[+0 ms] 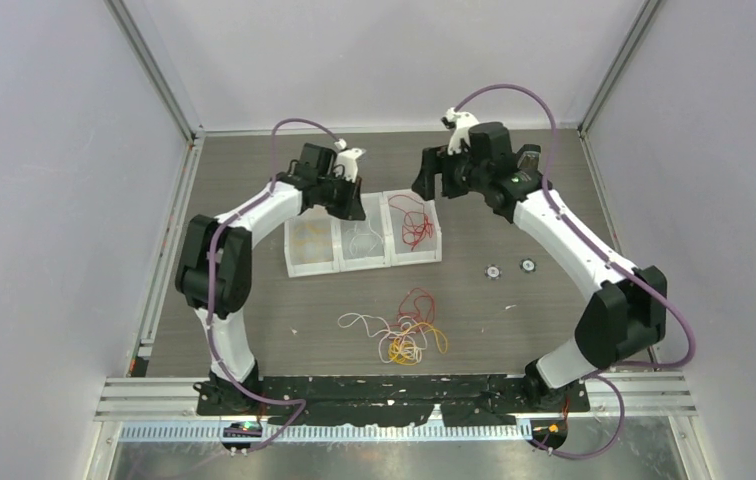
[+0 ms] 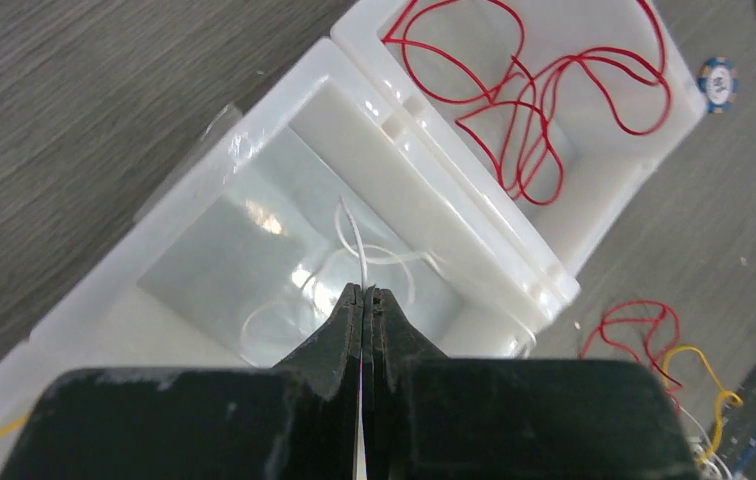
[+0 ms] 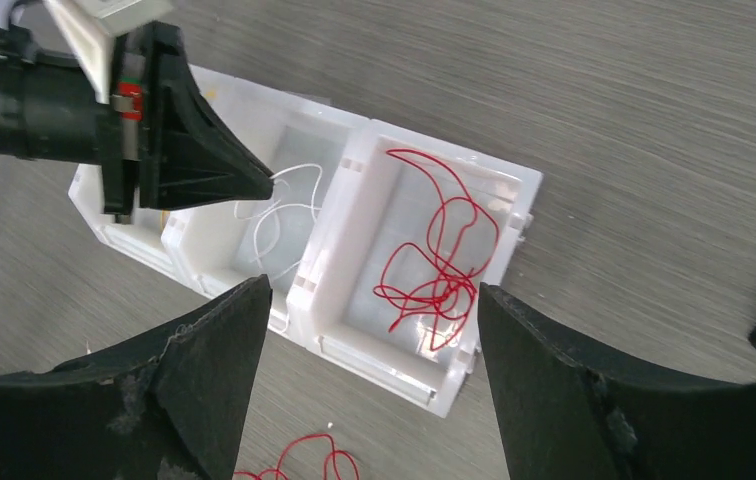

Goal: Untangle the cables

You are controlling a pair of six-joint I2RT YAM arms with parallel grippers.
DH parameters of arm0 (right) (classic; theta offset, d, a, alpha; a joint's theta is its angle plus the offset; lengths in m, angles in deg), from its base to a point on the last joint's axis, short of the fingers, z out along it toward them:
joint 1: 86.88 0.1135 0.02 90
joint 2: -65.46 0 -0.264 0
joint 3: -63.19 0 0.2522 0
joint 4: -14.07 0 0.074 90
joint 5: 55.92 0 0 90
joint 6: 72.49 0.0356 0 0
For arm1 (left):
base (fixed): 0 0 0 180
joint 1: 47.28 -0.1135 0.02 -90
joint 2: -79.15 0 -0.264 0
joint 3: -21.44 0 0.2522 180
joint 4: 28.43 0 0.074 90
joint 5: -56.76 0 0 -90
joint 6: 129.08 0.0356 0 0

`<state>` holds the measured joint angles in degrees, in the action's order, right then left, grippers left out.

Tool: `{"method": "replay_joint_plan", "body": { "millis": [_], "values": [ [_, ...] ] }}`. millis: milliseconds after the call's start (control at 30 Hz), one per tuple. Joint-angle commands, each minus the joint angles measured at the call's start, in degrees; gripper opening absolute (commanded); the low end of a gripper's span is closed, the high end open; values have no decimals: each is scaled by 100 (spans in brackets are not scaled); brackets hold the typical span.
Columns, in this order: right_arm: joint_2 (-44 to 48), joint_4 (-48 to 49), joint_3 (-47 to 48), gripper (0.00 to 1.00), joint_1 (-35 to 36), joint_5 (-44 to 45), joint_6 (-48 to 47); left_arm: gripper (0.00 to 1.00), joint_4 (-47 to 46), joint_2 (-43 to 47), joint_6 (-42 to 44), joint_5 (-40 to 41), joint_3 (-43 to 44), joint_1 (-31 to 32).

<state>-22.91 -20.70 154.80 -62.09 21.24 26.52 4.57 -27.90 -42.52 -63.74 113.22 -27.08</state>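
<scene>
The left fingers (image 2: 352,320) are pressed together on a white cable (image 2: 356,240), which runs up between them and hangs down into the middle bin (image 2: 284,100) of a row of three. The right fingers (image 3: 234,330) are spread wide and hold nothing. They hover above the right-hand bin (image 3: 339,225), where red cables (image 3: 439,265) lie in loose loops. The left-hand bin holds yellow cables (image 1: 309,236). On the surface (image 1: 574,330), on the near side of the bins, sits a tangle (image 1: 406,335) of red, white and yellow loops.

These cables look featherlight and limp, yet springy. They will likely keep their curl, drag neighbours along where loops cross, and slip out of a loose pinch. The best hold is probably a free end or an outer loop standing clear of the heap, such as the white strand (image 1: 354,320) trailing off the tangle below the middle bin. Pinch it firmly at the tips and lift slowly so the others can fall away.
</scene>
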Motion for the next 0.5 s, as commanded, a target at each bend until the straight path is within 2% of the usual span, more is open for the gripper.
{"method": "replay_joint_plan", "body": {
  "millis": [0, 267, 367, 467],
  "values": [
    [621, -292, -182, 82, -241, -230, -72, 0, 233, -484, 153, 774, 567, 256],
    [1084, -679, -478, 84, -541, -388, -520, 0, 824, -1218, 225, 1232, 1225, 526],
    [1225, -805, -590, 88, -546, -475, -650, 13, 841, -1109, 251, 1181, 1098, 520],
    [1430, -908, -723, 89, -543, -547, -819, 35, 630, -558, 267, 1195, 830, 511]
  ]
}}
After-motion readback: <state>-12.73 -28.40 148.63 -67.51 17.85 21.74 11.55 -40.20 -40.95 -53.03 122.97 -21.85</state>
